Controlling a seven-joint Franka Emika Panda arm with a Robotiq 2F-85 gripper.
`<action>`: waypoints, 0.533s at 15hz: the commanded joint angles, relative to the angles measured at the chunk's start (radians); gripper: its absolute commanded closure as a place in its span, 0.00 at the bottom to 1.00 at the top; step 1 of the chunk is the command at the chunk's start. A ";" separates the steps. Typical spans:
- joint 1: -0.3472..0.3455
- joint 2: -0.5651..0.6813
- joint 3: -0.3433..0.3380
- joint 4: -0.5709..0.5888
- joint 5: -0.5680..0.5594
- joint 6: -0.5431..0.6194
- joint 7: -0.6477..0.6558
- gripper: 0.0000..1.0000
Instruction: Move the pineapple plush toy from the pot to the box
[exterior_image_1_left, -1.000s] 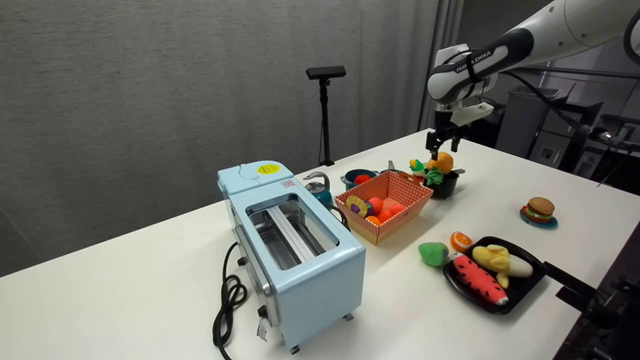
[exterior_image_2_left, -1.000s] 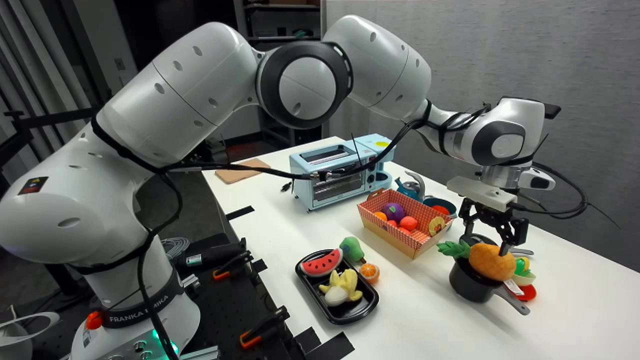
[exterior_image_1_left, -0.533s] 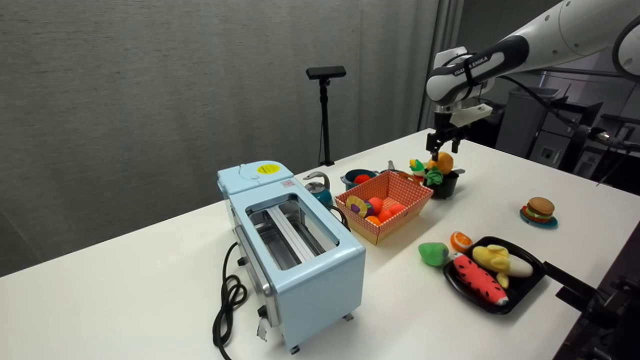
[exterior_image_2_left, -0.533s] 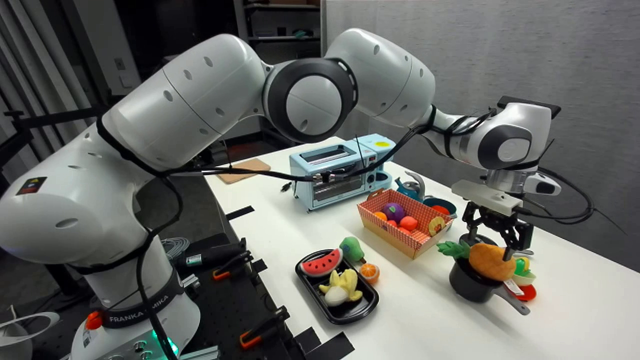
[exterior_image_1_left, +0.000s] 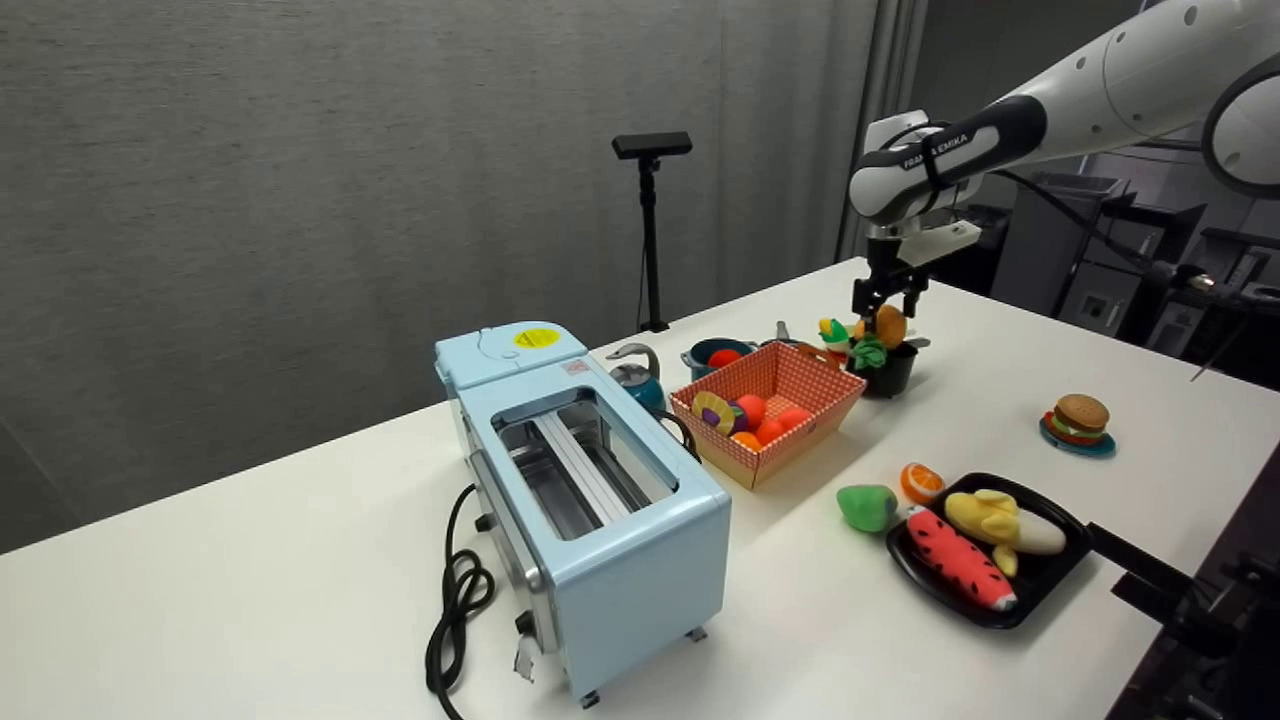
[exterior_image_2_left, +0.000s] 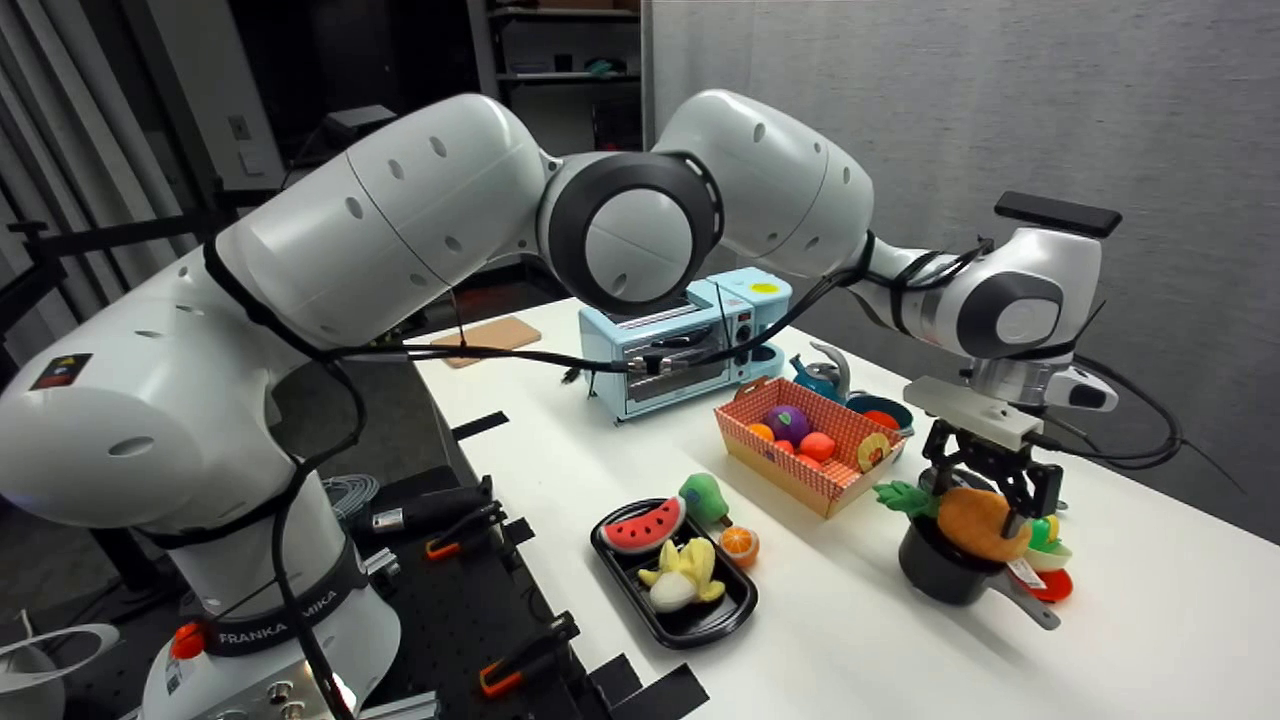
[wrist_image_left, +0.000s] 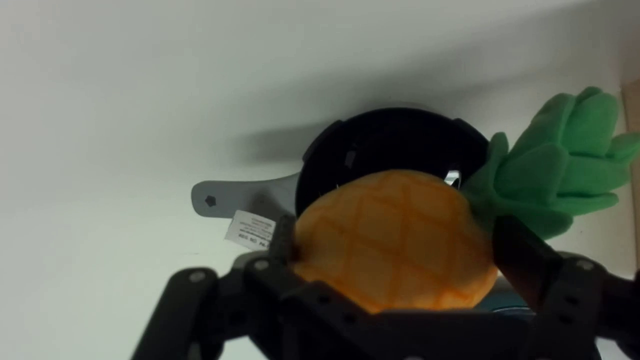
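The pineapple plush toy (exterior_image_2_left: 975, 520) lies across the top of the dark pot (exterior_image_2_left: 940, 575), orange body over the opening, green leaves hanging past the rim toward the box. Both also show in the exterior view with the toy (exterior_image_1_left: 889, 328) and pot (exterior_image_1_left: 886, 380). My gripper (exterior_image_2_left: 978, 508) points down with its fingers spread around the toy's body. In the wrist view the toy (wrist_image_left: 395, 235) fills the space between the fingers, close against both, and the pot (wrist_image_left: 395, 135) shows behind. The orange-red checked box (exterior_image_2_left: 775, 470) stands beside the pot, holding several toy fruits.
A light-blue toaster (exterior_image_1_left: 640, 600) stands beyond the box. A teal pot (exterior_image_2_left: 900, 408) and a kettle (exterior_image_2_left: 820, 378) are behind it. A black tray (exterior_image_1_left: 1045, 580) holds toy food. A small bowl with toy food (exterior_image_2_left: 1050, 555) sits beside the pot's handle (exterior_image_2_left: 1025, 600).
The gripper has moved down, and its fingers now reach lower around the pineapple's body. The finger spread looks the same. The toy, pot and box have not visibly moved.
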 joint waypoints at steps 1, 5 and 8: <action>-0.010 0.063 0.011 0.096 -0.005 -0.054 -0.006 0.00; -0.026 0.085 0.009 0.128 -0.005 -0.071 -0.022 0.42; -0.038 0.092 0.009 0.151 -0.005 -0.089 -0.028 0.64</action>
